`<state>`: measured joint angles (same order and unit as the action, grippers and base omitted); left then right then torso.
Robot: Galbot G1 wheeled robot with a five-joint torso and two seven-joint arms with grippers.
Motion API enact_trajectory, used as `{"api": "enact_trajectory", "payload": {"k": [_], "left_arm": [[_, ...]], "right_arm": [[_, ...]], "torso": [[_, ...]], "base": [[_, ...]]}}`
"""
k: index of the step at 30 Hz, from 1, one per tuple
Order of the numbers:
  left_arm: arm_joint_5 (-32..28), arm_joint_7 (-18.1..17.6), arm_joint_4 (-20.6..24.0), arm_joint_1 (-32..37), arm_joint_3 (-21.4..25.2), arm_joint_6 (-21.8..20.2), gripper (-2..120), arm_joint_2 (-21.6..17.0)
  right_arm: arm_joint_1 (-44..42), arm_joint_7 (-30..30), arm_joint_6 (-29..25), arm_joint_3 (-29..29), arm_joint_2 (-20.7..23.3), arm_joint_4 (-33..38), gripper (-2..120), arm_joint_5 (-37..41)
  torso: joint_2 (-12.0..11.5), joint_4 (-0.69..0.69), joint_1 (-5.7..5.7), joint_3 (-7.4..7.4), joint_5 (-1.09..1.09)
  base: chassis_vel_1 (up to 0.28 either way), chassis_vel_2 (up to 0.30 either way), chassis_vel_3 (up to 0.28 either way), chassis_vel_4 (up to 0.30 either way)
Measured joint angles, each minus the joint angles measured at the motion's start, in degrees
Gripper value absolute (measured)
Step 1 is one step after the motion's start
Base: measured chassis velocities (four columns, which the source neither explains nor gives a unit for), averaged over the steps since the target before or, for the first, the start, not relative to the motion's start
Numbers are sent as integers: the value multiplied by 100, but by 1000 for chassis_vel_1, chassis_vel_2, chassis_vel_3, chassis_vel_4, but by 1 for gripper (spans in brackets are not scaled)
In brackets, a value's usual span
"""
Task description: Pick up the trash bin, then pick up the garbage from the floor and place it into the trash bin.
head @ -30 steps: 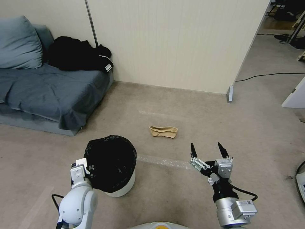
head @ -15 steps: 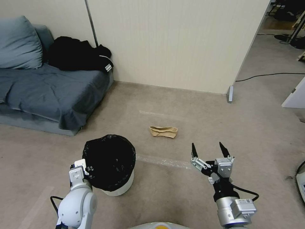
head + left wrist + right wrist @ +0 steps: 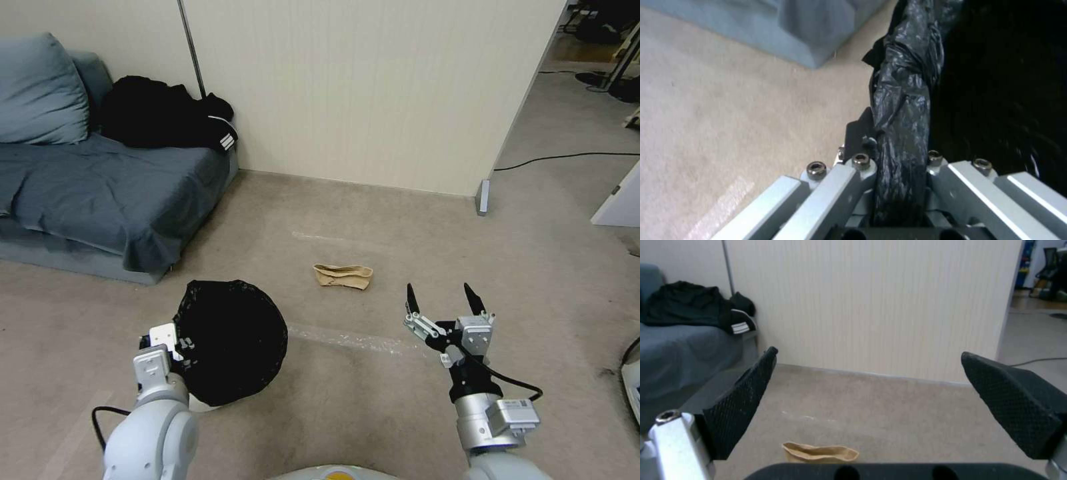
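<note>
Trash bin, its black bag liner folded over the rim, hangs tilted at the lower left of the head view, mouth turned toward the camera so that just a sliver of white wall shows beneath it. It sits in front of the grey-blue sofa, which stands against the pale wall with a dark garment heaped on its seat. Beige carpet covers the floor all round.

Left gripper is clamped on the near-left rim of the bin. In the left wrist view the bunched black liner runs straight between the metal fingers, which press it from both sides.

Right gripper hovers above the carpet at the lower right, well apart from the bin. Its two black fingertips are spread wide with nothing between them. In the right wrist view the textured pads frame the wall and floor ahead.

Brown paper bag, crumpled and flat, lies on the carpet between the bin and the right gripper but farther out, beyond the spread fingertips and touching neither arm.
</note>
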<state>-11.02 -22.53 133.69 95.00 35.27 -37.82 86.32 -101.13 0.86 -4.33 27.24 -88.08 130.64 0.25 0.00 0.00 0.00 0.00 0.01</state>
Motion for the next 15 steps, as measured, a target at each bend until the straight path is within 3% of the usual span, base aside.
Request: {"api": "enact_trajectory", "payload": {"k": [3,15], "left_arm": [[206,42,336,280,-48,80,2,-19],[768,234,799,1058,-302,501,2,207]], "right_arm": [[48,15,-30,-24,96,-10,100,35],[30,128,-171,-87,104,28,100,29]], "torso": [[0,0,0,0,-1],[0,0,0,0,-1]], "base": [[0,0,0,0],[0,0,0,0]]}}
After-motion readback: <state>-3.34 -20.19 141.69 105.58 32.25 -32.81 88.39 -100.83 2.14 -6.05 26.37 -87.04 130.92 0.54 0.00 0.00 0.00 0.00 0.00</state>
